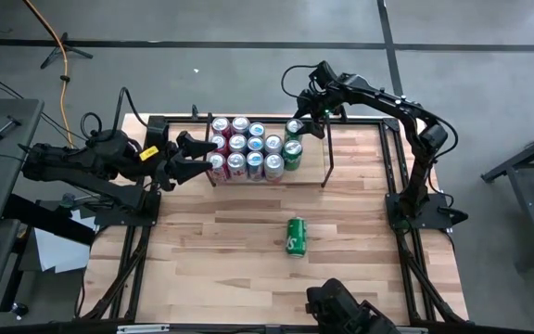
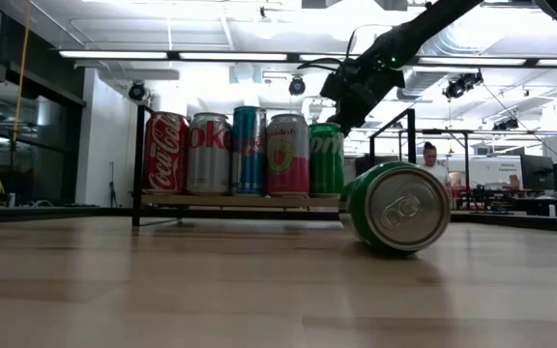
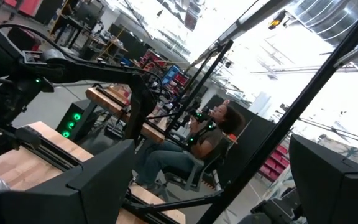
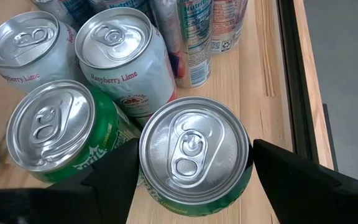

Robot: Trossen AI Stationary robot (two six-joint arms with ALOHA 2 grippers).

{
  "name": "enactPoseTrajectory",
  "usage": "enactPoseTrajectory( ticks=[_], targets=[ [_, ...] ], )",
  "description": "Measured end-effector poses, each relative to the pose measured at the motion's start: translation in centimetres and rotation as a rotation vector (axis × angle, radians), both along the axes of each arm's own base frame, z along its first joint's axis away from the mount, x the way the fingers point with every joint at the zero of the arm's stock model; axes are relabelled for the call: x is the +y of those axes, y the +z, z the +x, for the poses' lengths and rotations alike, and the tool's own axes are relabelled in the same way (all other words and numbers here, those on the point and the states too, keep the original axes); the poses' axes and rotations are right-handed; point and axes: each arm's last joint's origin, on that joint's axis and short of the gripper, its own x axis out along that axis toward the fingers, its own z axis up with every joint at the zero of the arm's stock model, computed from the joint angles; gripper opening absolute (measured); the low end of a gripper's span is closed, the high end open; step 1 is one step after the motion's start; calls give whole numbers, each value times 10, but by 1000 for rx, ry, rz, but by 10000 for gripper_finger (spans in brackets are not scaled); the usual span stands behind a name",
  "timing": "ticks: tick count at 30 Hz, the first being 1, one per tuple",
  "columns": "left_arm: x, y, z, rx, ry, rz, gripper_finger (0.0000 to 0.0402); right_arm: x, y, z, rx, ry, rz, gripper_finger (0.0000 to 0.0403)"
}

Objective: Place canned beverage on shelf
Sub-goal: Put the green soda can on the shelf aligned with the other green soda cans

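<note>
Right wrist view: the nearest green can (image 4: 194, 158) ends just above the bottom edge; cans at the top edge lose their tops.

One camera looks straight down on the tabletop (image 1: 248, 241); another sits level on it. Both see the shelf (image 1: 267, 178) of cans.

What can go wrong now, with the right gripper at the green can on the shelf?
The right gripper stands open around the upright green can, which nearly touches a second green can; pulling away crooked may tip either. The fallen can on the table may roll when grasped.
</note>
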Motion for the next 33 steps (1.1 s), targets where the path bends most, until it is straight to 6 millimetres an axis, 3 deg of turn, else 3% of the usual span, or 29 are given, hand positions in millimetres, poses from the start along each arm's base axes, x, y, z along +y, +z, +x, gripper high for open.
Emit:
enactPoseTrajectory(
  ticks=[7,18,27,33],
  targets=[
    [0,0,0,-2,-3,-16,335,0,0,0,0,-4,0,297],
    [0,0,0,-2,-10,-14,335,6,10,-1,40,-35,-74,394],
    [0,0,0,-2,-11,-14,335,14,28,-5,-6,-30,-99,397],
    [-1,0,0,-1,-26,-9,335,17,58,-7,-137,-143,-79,397]
  ],
)
